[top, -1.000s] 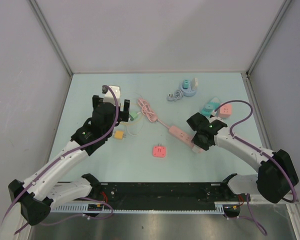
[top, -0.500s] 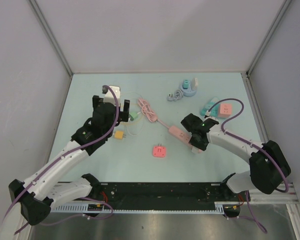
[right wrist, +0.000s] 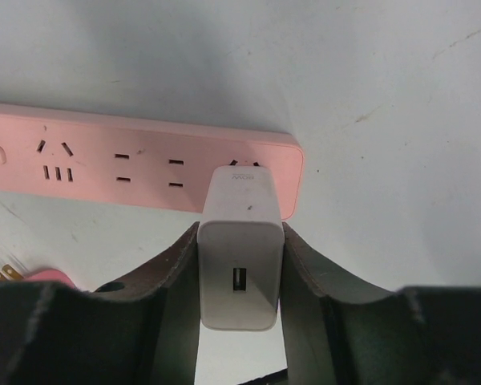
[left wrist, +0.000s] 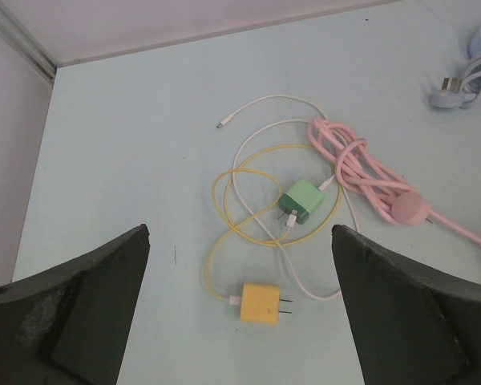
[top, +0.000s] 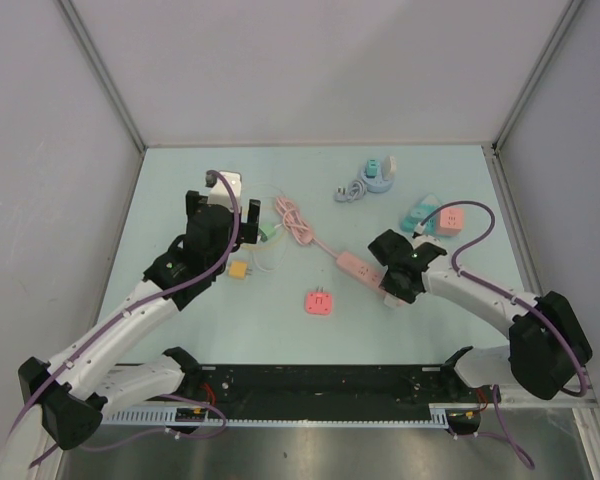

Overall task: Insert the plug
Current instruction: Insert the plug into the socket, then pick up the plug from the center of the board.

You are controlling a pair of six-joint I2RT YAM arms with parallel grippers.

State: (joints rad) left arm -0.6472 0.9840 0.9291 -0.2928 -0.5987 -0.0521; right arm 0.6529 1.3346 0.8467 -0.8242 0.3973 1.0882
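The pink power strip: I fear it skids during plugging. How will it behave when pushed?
The pink power strip lies unbraced on the smooth table, so a sideways push probably slides or pivots it. It looks like rigid plastic, so it should move as one piece. Its loosely coiled pink cord likely anchors it little.

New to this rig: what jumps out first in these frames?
The right gripper clamps a white charger at the end socket of the pink power strip, right of centre in the top view. The left gripper hangs open above a green charger and a yellow charger, left of centre.
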